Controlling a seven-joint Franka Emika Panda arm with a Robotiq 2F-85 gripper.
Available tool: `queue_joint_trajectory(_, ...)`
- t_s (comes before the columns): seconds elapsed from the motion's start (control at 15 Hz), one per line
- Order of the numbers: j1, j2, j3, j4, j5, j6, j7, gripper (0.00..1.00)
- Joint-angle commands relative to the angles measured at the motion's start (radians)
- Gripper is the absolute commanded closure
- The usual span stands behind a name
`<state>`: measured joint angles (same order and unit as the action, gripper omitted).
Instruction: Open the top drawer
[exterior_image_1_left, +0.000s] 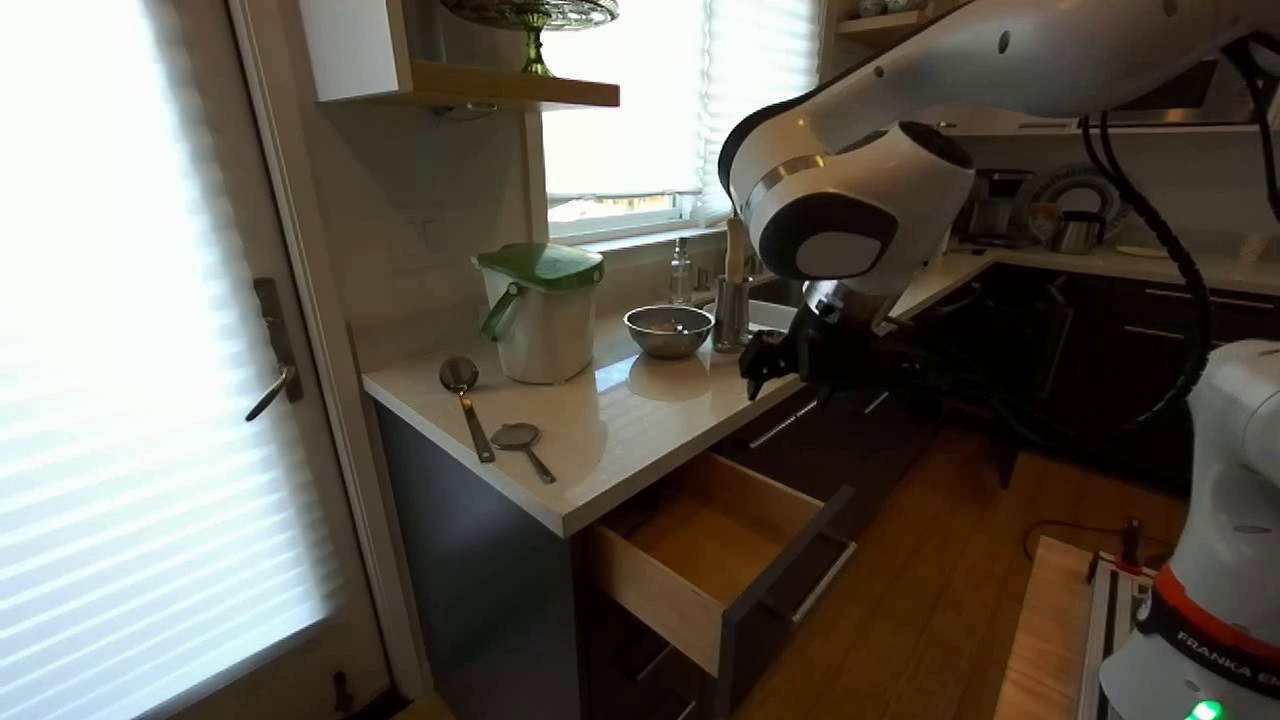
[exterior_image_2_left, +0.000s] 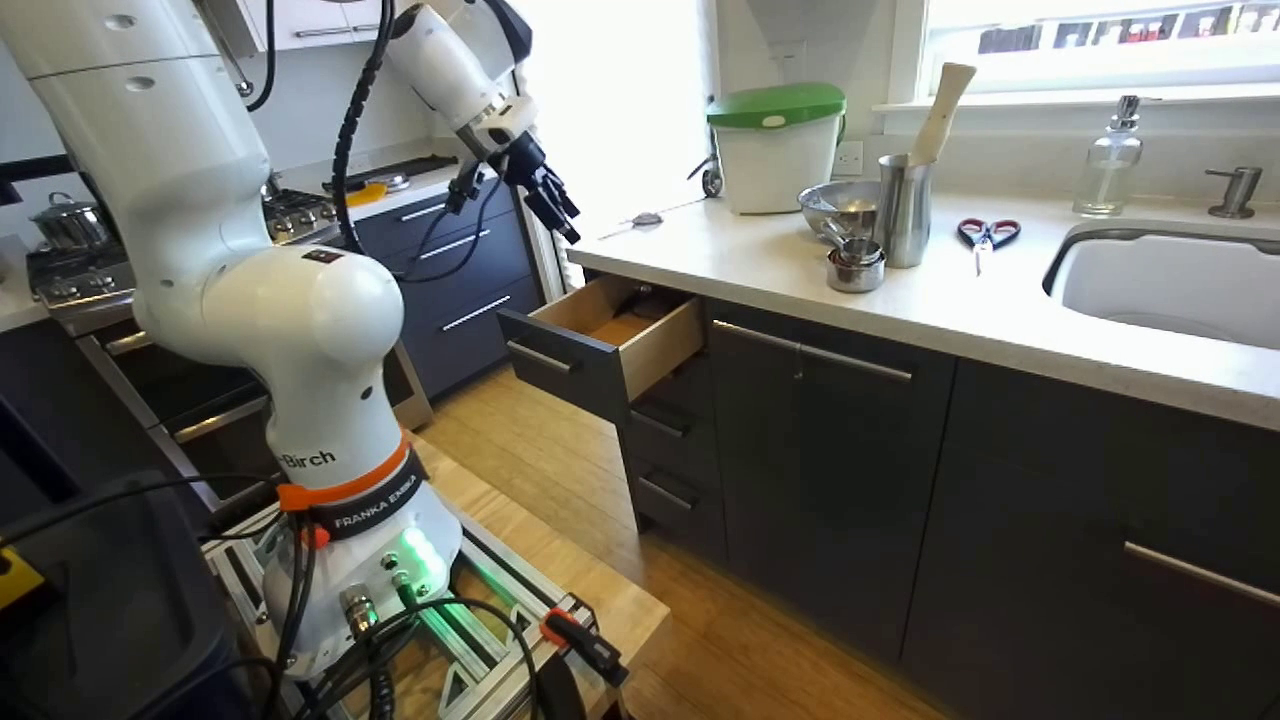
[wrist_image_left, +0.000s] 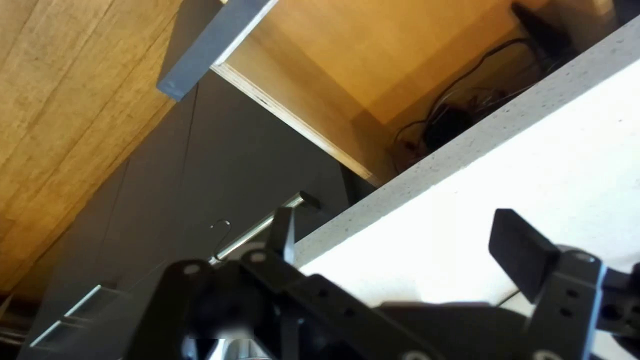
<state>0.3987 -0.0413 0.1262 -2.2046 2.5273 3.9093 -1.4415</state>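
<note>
Though washed out by glare in an exterior view, reads as a door, left of the counter. Next, on the counter's left end: a long-handled metal utensil, with a small strainer just beside. Farther back on the counter: a green-lidded white bin and, to its right, a metal bowl. Under the counter's near corner, can see the top drawer, standing well out past the front edge, with pale wooden box, dark front and slim bar handle showing. Inside, toward the counter, holds a dark corded thing, too shadowed to name. On the counter again, farther right: a metal canister with a tall wooden piece sticking up. Above the counter, near its front edge, can make out the gripper, with jaws spread wide and unclenched. Farthest right, beyond the counter: the arm's white base, with a wooden board at its foot.
</note>
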Motion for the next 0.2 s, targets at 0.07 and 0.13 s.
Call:
queue_joint_trajectory(0.07,-0.048,0.001,0.045,0.001,0.001,-0.015,-0.027,0.0)
queue_joint_trajectory(0.13,-0.047,0.001,0.047,0.001,0.001,-0.015,-0.031,0.0)
